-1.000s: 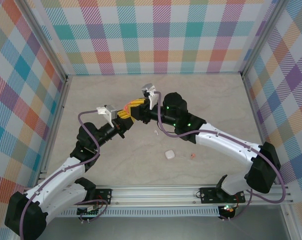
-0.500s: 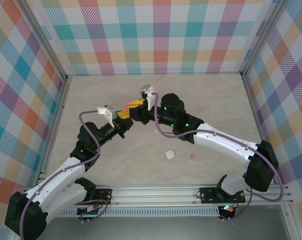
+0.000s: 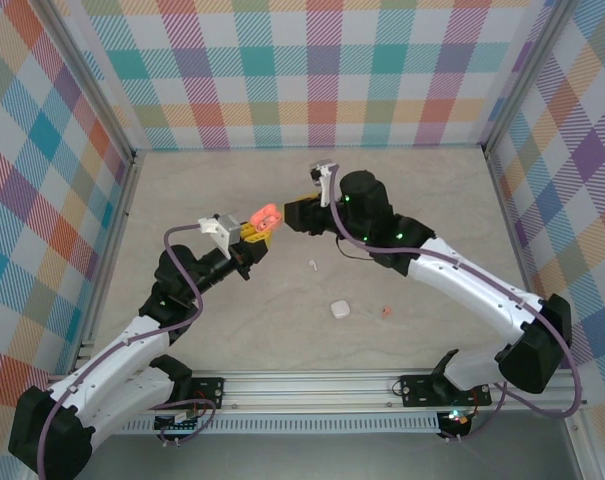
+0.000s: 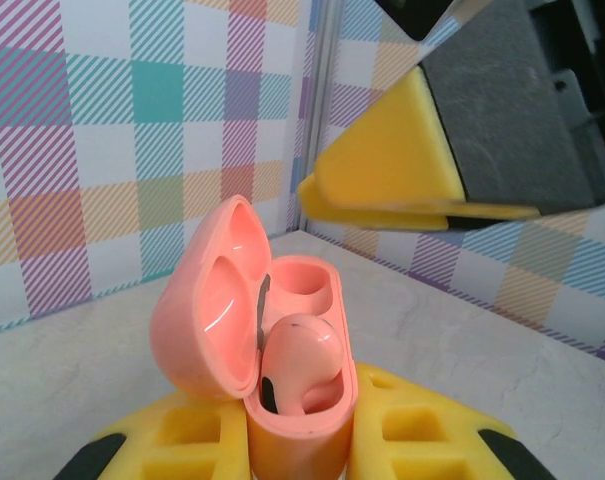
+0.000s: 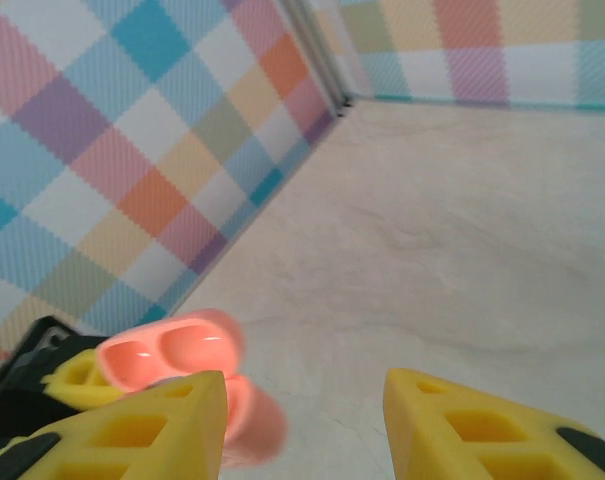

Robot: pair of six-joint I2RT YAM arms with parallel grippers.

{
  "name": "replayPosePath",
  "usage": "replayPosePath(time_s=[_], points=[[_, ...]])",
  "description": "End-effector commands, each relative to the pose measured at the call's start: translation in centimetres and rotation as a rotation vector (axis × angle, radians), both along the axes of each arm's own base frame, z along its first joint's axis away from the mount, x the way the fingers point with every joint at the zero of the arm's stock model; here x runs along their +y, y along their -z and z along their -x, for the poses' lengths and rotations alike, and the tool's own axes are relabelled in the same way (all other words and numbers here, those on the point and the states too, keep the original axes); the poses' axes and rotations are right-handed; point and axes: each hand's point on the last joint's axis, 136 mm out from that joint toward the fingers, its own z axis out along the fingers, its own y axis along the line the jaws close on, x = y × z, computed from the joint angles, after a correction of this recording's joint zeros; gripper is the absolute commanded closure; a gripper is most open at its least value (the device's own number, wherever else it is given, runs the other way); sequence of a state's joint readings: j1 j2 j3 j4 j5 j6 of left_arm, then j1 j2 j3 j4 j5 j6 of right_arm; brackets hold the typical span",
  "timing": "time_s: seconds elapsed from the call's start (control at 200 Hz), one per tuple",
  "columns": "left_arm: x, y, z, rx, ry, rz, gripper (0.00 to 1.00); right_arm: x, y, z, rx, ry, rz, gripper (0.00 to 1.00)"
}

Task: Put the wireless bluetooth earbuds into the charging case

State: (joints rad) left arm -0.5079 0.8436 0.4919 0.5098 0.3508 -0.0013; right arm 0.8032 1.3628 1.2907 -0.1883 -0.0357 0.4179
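Holding steady work at the left, our left gripper (image 4: 300,432) pinches an open salmon-pink plastic charging case (image 4: 300,445) between its yellow fingers, well inside the table's left edge. From the left wrist, we see a salmon-pink plastic earbud (image 4: 304,362) in the nearer well and the farther well empty, detail too small for us to read from the top view. To the right, our right gripper (image 5: 305,420) stands spread, a gap separating it from the case. Nearer our bases lie a tiny white piece (image 3: 313,265), a small white case (image 3: 340,309) and a tiny salmon-pink piece (image 3: 386,312).
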Motion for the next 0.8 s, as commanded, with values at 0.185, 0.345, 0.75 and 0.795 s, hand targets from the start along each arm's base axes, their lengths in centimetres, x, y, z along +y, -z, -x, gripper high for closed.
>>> replayPosePath(time_s=[0.185, 0.345, 0.75, 0.795], points=[[-0.5, 1.2, 0.7, -0.003, 0.037, -0.055, 0.92, -13.1, 7.7, -0.3, 0.406, 0.432, 0.175, 0.54], [-0.7, 2.3, 0.9, 0.022, 0.056, -0.065, 0.92, -19.3, 14.6, 3.6, 0.633, 0.598, 0.345, 0.56], [-1.9, 3.1, 1.5, 0.038, 0.138, -0.093, 0.93, -21.4, 26.3, 9.9, 0.995, 0.655, 0.517, 0.59], [-1.9, 3.2, 1.7, 0.039, 0.144, -0.097, 0.93, -21.1, 27.1, 9.8, 1.011, 0.653, 0.52, 0.61]])
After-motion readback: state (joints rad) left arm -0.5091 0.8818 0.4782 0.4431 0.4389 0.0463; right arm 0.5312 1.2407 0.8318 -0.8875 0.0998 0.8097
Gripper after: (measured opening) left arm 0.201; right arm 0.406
